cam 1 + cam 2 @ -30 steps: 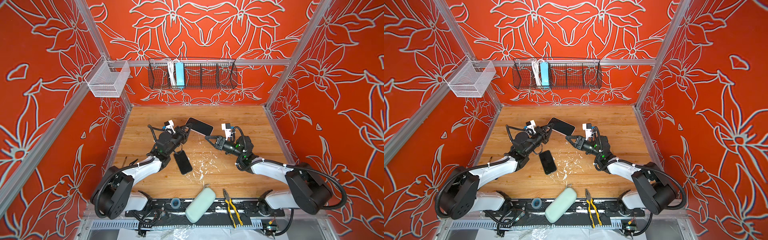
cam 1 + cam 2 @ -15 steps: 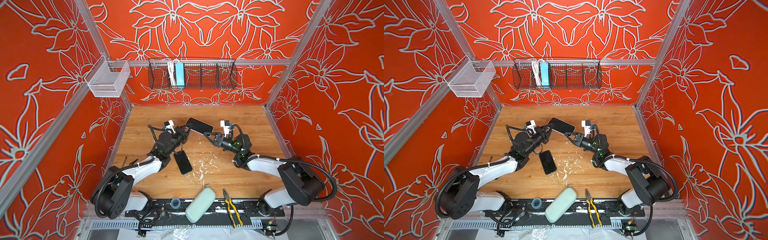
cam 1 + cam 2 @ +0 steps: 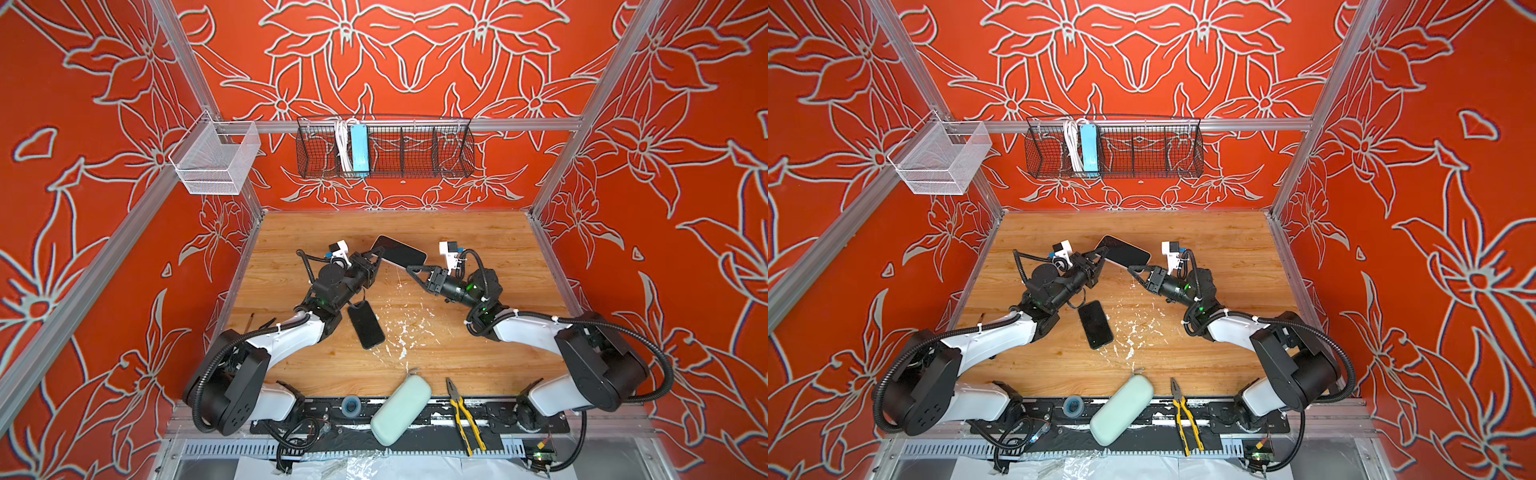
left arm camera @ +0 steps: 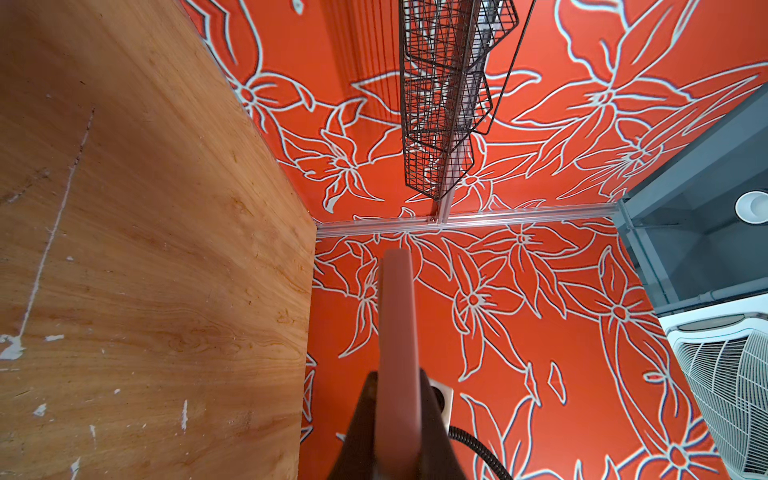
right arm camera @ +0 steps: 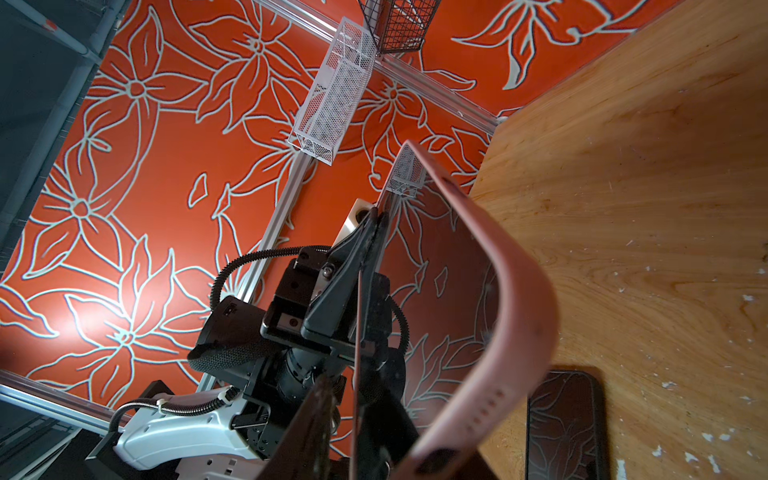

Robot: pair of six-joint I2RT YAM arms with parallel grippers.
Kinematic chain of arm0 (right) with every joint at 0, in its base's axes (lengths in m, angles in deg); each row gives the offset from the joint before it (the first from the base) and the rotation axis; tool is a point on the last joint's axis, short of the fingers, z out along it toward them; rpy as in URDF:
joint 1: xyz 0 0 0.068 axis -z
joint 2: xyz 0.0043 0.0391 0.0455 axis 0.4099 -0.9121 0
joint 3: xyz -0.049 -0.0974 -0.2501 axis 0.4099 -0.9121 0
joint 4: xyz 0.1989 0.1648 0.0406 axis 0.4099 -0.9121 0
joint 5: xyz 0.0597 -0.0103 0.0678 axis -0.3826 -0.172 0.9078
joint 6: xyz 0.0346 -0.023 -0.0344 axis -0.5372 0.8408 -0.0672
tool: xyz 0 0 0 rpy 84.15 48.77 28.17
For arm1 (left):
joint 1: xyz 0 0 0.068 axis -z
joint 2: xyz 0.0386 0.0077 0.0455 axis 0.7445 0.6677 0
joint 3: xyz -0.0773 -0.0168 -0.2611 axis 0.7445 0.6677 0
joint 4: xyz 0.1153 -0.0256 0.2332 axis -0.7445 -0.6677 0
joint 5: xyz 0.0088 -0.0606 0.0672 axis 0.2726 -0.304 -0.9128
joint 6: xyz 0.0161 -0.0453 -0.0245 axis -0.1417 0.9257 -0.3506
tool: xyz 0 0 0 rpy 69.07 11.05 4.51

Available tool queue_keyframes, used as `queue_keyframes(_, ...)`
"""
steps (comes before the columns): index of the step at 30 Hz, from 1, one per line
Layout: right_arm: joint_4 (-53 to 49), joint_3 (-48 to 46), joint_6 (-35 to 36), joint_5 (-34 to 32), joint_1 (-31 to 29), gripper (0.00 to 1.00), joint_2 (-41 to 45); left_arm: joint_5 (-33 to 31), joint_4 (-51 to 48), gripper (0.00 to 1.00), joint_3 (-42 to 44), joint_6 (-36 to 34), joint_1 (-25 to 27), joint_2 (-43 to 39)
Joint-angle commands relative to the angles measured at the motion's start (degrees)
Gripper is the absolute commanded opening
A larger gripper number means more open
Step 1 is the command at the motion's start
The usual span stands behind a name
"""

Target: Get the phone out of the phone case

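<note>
left jaws pinch the case (image 5: 521, 307) rim, holding it off the bench (image 3: 478, 332), likely so right jaws reach its corner; their grip, can't tell. phone (image 5: 436, 266) not out.

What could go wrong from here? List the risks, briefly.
1. The phone case hangs above the table, clamped at one end by the left gripper. A tug from the right gripper at its other end could twist it loose.
2. If the phone pops free, it may drop onto the table or hit the spare phone lying there.
</note>
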Motion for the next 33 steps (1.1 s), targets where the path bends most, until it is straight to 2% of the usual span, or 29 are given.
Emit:
queue_keyframes(1, 0.3, 1.3, 0.4, 0.0, -0.5, 0.35, 1.3, -0.3, 5.3, 0.0, -2.8, 0.0, 0.3, 0.4)
queue_keyframes(18, -3.9, 1.6, 4.0, -1.1, -0.9, 0.16, 3.7, -0.4, 5.0, 0.0, -2.3, 0.7, 0.3, 0.4)
queue_keyframes(26, -19.3, 4.5, 16.4, -2.5, -2.5, 0.13, 8.7, -0.2, 3.2, 0.0, -2.6, 5.0, 0.5, -0.3)
queue_keyframes(33, -28.1, 5.4, 25.3, -4.9, -3.4, 0.14, 10.2, -1.5, -1.7, 0.0, -2.4, 6.6, 0.7, -3.1)
